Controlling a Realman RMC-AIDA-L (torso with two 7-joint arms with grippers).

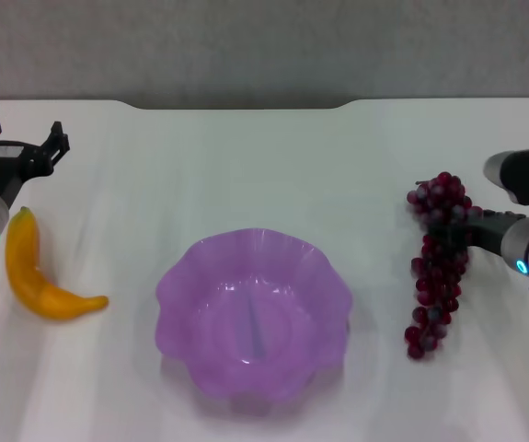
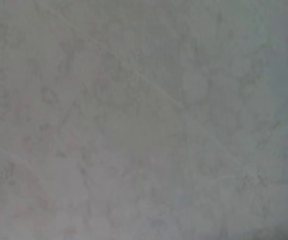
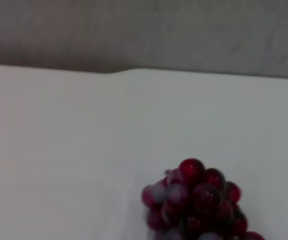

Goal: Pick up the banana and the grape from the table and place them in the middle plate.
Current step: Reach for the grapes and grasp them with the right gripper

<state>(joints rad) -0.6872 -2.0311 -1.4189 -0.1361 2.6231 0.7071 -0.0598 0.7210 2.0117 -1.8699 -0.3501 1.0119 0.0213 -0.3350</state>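
Observation:
The banana (image 1: 39, 276) lies on the white table (image 1: 246, 166) at the left, yellow-orange and curved. My left gripper (image 1: 25, 147) is open and empty, just beyond the banana's far end. The purple scalloped middle plate (image 1: 181, 276) stands at centre front, empty. The grape (image 1: 437, 276), a long dark red bunch, is at the right. My right gripper (image 1: 453, 235) reaches in from the right and is shut across the bunch's upper part. The right wrist view shows the bunch's top (image 3: 196, 200) close up. The left wrist view shows only a grey surface.
The table's far edge meets a grey wall (image 1: 246, 46) at the back. White tabletop stretches between the plate and each fruit.

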